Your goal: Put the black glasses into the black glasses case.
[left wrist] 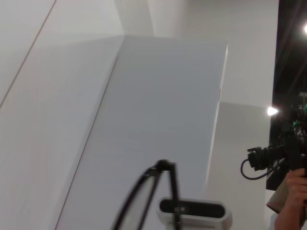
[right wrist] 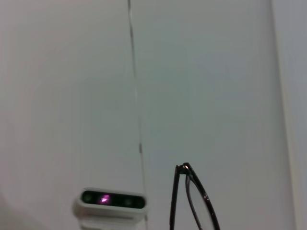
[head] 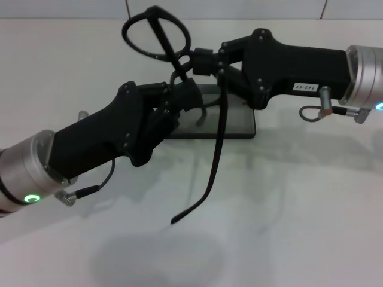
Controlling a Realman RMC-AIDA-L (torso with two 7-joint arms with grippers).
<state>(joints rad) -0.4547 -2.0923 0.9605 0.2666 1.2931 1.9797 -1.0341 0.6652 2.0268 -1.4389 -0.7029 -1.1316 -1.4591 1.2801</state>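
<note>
Head cam: high, looking down, close over table (head: 287,227). Both wrist cams: tilted up at walls; share glasses (left wrist: 144,196) rim, head cam unit (right wrist: 109,201).

Glasses (head: 157,37): thin glossy black plastic frame, clear lenses. Case (head: 239,122): matt grey lining. Both grippers: matt black plastic; wrists brushed metal. Table (head: 299,227): smooth white.

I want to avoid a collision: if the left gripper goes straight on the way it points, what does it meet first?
The left gripper points toward the right gripper, with the glasses between them over the case. It would probably meet the glasses frame first, then the right gripper; depth is unclear.
</note>
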